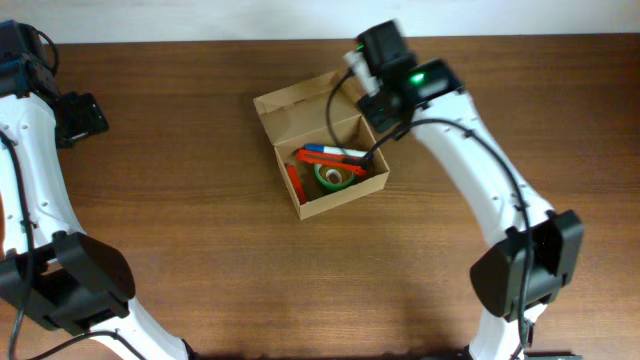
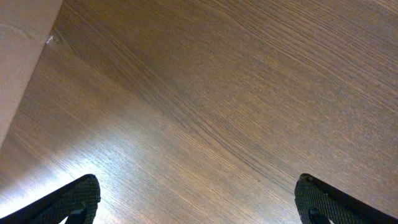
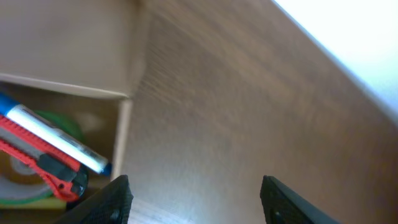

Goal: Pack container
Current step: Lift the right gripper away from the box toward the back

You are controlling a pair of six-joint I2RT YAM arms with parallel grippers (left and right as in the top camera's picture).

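The container (image 1: 342,199) is a tan cardboard box, open, with its flap lid (image 1: 300,103) standing at the far side. Inside lie a blue and white pen (image 1: 330,153), a red cutter (image 1: 345,163) and a green tape roll (image 1: 333,178). My right gripper (image 1: 374,100) is open and empty, just off the box's far right corner. In the right wrist view its fingers (image 3: 196,202) are over bare table beside the box wall (image 3: 126,118), with the pen (image 3: 56,140), the cutter (image 3: 43,165) and the tape (image 3: 25,193) at the left. My left gripper (image 1: 85,115) is open and empty at the far left.
The left wrist view shows only wood table (image 2: 236,106) between the open fingers (image 2: 198,202), with a pale surface (image 2: 18,62) past the table's edge at the upper left. The right arm (image 1: 480,180) runs along the table's right side.
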